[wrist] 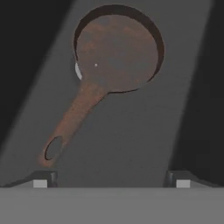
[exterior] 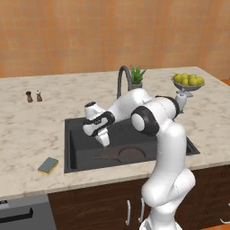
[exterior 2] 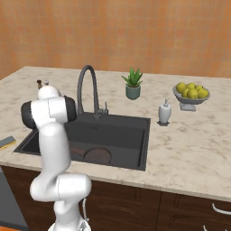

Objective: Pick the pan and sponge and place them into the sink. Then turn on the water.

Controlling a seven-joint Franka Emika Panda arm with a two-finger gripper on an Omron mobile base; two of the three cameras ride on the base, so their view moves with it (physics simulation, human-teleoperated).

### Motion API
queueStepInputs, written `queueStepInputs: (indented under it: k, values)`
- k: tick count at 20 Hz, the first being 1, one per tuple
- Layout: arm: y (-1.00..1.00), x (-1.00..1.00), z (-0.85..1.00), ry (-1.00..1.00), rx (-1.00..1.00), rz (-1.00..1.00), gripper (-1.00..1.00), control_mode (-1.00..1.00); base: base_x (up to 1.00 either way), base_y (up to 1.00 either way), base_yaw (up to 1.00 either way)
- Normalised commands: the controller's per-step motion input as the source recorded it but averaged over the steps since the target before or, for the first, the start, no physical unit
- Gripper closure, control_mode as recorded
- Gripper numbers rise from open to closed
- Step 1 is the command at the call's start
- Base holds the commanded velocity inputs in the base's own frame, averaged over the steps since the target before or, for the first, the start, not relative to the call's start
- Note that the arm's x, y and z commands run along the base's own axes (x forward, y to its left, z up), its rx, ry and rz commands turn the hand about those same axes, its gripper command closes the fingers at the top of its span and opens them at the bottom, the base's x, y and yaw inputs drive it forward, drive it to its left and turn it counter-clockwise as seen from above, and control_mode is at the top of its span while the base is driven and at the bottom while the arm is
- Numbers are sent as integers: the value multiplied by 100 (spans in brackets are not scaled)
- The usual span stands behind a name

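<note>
In the left base view the sink [exterior: 74,148] is seen set into a pale marbled counter [exterior: 27,130]; the pan [exterior: 128,154] is laid flat on the basin floor toward the front wall, its thin handle stretched to the left; the gripper [exterior: 104,139] is held inside the basin above and left of the pan, clear of it, though the spread of its fingers cannot be judged from this side; the sponge [exterior: 48,165] is left on the counter just beyond the sink's front left corner, apart from the rim; the faucet [exterior: 122,78] is arched behind the basin; two small shakers [exterior: 34,96] are placed far left, a potted plant [exterior: 137,76] by the faucet, and a bowl of lemons [exterior: 188,82] at the right.

In the right base view the pan [exterior 2: 96,155] is seen on the sink [exterior 2: 135,135] floor, partly covered by the white arm; the sponge [exterior 2: 6,142] is cut by the left edge, on the counter beside the basin; the faucet [exterior 2: 87,88] is curved over the back rim; a soap bottle [exterior 2: 164,112] is stood right of the sink.

In the hand view the pan [wrist: 116,48] is seen from above, its handle slanted toward the lower left; the fingertips [wrist: 40,180] are set wide apart at the bottom, and nothing is gripped between them.
</note>
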Motion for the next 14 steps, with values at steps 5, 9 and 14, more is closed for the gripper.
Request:
queueStepInputs:
  k: [5,9,14]
  values:
    - [14,-49,100,13,0,42,-100,-100,0,0,0]
    - [20,-34,81,14,0,45,-100,-100,0,0,0]
    - [26,-38,38,8,11,23,-100,-100,0,0,0]
